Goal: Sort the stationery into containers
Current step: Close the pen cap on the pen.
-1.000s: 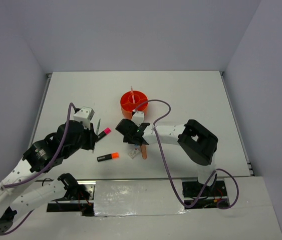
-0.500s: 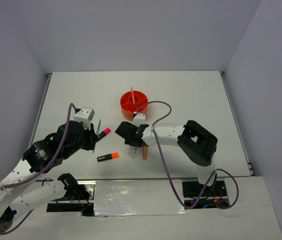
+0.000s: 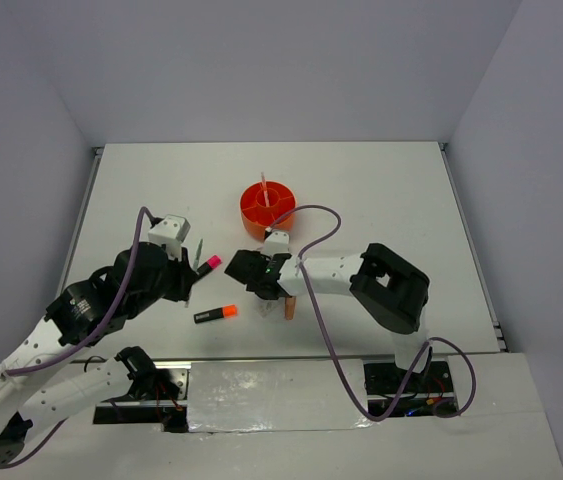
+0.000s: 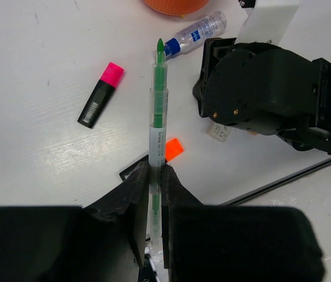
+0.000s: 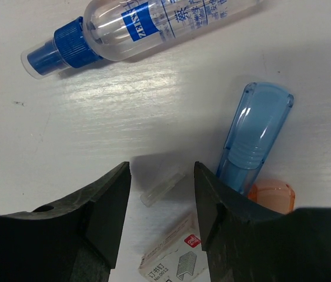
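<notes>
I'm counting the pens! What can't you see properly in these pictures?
- Top view: the orange tub's contents are too small; the right arm covers things beneath it.
- Left wrist view: the green pen is partly hidden by the left claw.
- Right wrist view: the staple box is cut off by the bottom edge.

orange tub [image 4: 174, 4]: cut by top edge
green pen [image 4: 157, 117]: partly hidden by left gripper [image 4: 155, 171]
staple box [image 5: 174, 264]: cut by bottom edge
</notes>
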You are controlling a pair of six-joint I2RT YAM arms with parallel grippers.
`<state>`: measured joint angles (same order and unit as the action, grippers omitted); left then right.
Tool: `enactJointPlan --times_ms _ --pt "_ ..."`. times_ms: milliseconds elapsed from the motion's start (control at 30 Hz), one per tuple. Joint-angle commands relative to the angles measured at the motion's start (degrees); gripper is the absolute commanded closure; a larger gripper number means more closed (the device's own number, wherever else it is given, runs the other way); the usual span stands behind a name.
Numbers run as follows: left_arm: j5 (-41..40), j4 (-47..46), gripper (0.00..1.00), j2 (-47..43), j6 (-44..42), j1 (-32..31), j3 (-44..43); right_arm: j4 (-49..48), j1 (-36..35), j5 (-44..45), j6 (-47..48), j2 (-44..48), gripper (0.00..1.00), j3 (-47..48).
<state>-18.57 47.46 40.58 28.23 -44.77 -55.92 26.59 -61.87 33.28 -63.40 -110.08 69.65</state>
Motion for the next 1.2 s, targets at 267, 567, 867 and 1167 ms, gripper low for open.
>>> enactJointPlan --times_ms 267,567,867,1167 --pt "-1.0 -1.8 1.0 -1.8 -0.8 -1.4 -0.1 3.6 -1.4 2.2 -4.5 -3.6 0.56 3.2" --pt "-1.3 -1.7 1.0 -1.6 -0.5 -1.8 -0.2 2.2 -1.4 1.8 -1.7 -4.6 0.69 3.8" --pt "-1.6 -1.6 1.0 -1.6 -0.4 -1.9 -0.2 -9.5 -1.5 -2.1 9.5 -3.5 0.85 0.1" --pt "-1.7 -1.5 1.0 -1.6 -0.4 -2.0 -0.2 -8.7 -1.3 -4.4 15.8 -5.1 0.73 3.0"
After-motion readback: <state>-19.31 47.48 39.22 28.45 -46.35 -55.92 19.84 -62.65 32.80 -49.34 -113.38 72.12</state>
